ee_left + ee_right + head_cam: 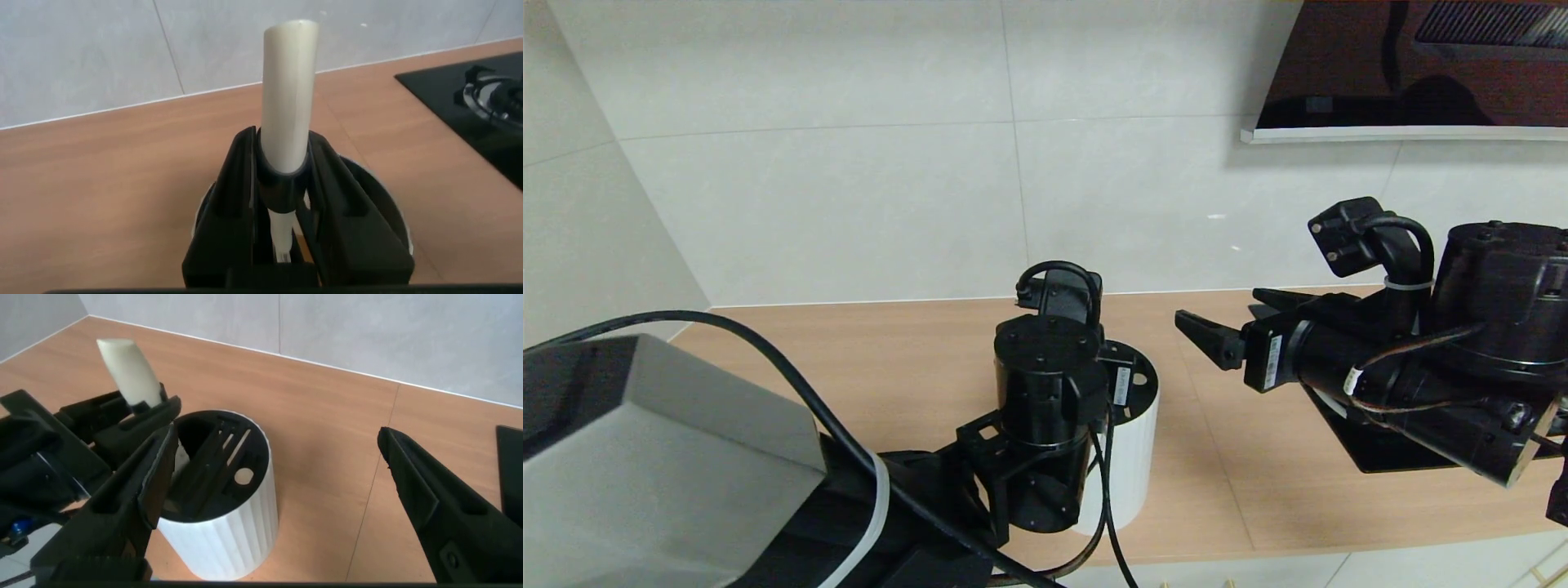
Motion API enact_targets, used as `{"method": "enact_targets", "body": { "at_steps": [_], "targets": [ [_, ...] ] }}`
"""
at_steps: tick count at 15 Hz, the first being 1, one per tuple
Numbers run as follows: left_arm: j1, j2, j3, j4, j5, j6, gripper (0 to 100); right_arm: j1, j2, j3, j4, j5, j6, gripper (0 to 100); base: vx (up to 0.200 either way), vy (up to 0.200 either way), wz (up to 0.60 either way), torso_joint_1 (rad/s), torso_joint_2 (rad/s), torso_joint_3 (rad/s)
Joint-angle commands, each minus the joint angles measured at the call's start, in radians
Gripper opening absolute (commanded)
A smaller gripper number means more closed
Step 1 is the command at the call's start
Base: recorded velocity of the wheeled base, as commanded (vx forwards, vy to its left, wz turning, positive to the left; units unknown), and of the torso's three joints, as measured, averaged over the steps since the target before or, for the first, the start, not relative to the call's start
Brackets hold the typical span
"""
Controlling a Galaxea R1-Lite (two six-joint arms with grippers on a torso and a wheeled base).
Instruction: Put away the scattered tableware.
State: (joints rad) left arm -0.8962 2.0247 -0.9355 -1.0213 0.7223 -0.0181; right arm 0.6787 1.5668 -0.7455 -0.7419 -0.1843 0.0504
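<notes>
A cream-handled utensil [288, 98] stands upright, and my left gripper [284, 175] is shut on its handle. Its lower end reaches down into a white ribbed utensil holder [225, 531] on the wooden counter; the head is hidden inside. In the head view the left arm's wrist covers most of the holder [1131, 449]. My right gripper [1217, 304] is open with nothing in it, level with the holder's top and to its right. The right wrist view has the left gripper [135, 412] and the cream handle [131, 371] at the holder's rim.
A black cooktop [474, 90] lies on the counter to the right of the holder, under the right arm [1388, 449]. A tiled wall [849, 163] stands behind the counter, with a dark hood [1413, 65] above right. Bare wooden counter [849, 359] lies left of the holder.
</notes>
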Motion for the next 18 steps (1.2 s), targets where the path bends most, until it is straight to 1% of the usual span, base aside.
{"method": "enact_targets", "body": {
  "at_steps": [1, 7, 8, 17, 18],
  "targets": [
    [-0.006, -0.001, 0.011, 0.0, 0.0, 0.001, 0, 0.001, 0.001, 0.0, -0.001, 0.0, 0.0, 100, 0.0, 0.0, 0.0, 0.0, 0.0, 0.0],
    [-0.009, 0.0, 0.018, 0.001, -0.001, 0.004, 0, -0.001, 0.002, 0.002, -0.001, 0.0, 0.0, 100, 0.0, 0.0, 0.0, 0.0, 0.0, 0.0],
    [-0.009, 0.0, 0.018, 0.0, -0.001, 0.006, 100, 0.001, 0.004, 0.003, -0.001, 0.002, 0.0, 100, 0.0, 0.0, 0.0, 0.0, 0.0, 0.0],
    [-0.009, -0.02, 0.02, -0.006, -0.001, 0.006, 100, 0.001, 0.004, 0.005, -0.001, 0.002, -0.001, 100, 0.0, 0.0, 0.0, 0.0, 0.0, 0.0],
    [-0.009, -0.05, 0.021, -0.006, -0.001, 0.006, 100, -0.001, 0.001, 0.002, -0.001, 0.002, 0.0, 100, 0.0, 0.0, 0.0, 0.0, 0.0, 0.0]
  ]
}}
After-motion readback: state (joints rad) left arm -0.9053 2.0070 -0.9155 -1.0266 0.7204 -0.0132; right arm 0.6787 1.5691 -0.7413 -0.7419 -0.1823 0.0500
